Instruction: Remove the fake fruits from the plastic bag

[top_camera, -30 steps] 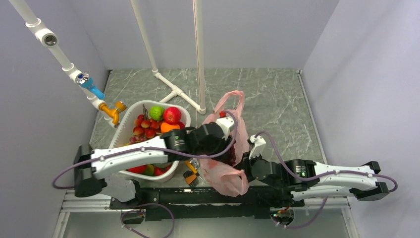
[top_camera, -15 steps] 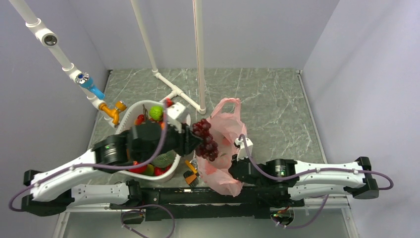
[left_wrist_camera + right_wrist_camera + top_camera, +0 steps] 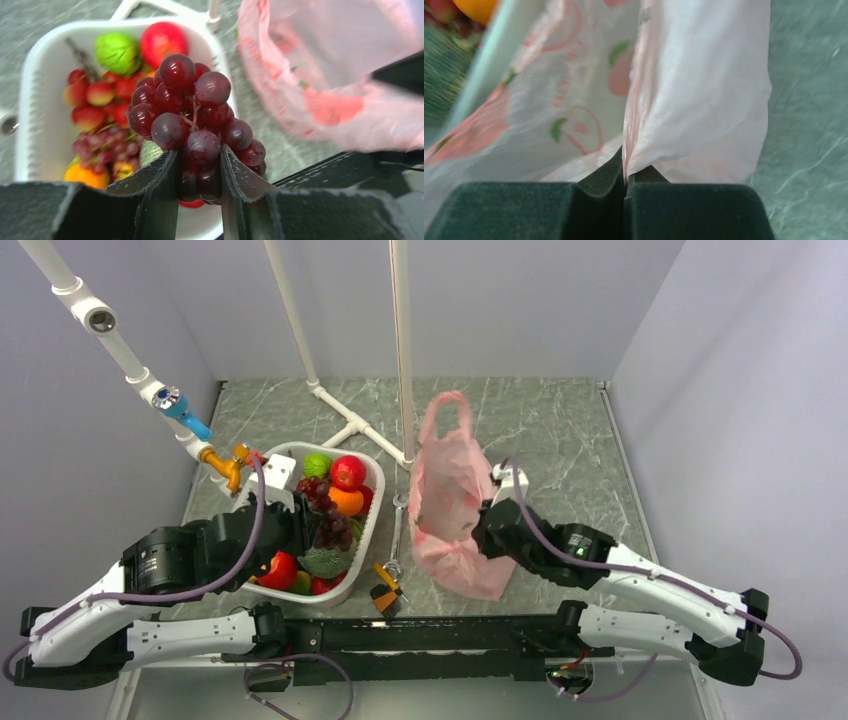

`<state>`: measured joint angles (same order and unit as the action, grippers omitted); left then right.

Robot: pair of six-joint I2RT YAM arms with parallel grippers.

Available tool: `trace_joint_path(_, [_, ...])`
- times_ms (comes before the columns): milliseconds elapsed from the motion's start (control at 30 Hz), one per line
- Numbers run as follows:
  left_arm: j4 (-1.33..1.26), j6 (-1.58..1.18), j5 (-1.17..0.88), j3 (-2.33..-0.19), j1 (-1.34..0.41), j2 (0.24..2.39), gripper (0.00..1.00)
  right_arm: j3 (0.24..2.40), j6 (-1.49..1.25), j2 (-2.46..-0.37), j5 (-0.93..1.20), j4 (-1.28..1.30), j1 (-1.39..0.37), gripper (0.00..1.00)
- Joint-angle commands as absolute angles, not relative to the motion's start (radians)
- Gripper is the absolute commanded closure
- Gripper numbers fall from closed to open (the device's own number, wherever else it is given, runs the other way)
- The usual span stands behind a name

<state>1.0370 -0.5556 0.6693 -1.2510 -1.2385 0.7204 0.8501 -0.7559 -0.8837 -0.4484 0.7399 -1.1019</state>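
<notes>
Pinching limp, slippery plastic bag (image 3: pixel 704 95) by its thin edge in closed right pincer (image 3: pixel 625 172); clamping grape bunch (image 3: pixel 190 100) in left pincer (image 3: pixel 199 152) over basket (image 3: pixel 24 115).

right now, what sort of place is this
Probably a robot lab test cell, not a kitchen: bare grey walls, a white pipe frame with a toy tap, a basket of plastic fruit.

Red fruit (image 3: pixel 347 472), orange fruit (image 3: pixel 346 502) and light green fruit (image 3: pixel 317 464), all glossy, sit bunched at the white basket's (image 3: pixel 374 520) far end. The pink bag (image 3: pixel 447 502) is held up crinkled and translucent by the right pincer, loop handle pointing away.
</notes>
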Motion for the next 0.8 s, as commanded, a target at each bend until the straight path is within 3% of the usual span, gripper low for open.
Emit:
trace_joint_path(0, [1.309,-0.716,0.847,-1.254,-1.242,0.713,1.0,1.053,-0.57,-0.875,-0.515,0.784,-1.021,1.0])
trace_joint_path(233, [1.457,-0.83,0.884,-1.209,-1.242,0.701,0.99,1.249,-0.413,-0.918,-0.562,0.824,-0.904,1.0])
trace_joint_path(767, [1.539,-0.847,0.873,-1.164,-1.182,0.922,0.96,1.122,-0.44,-0.893,-0.486,0.816,-0.821,1.0])
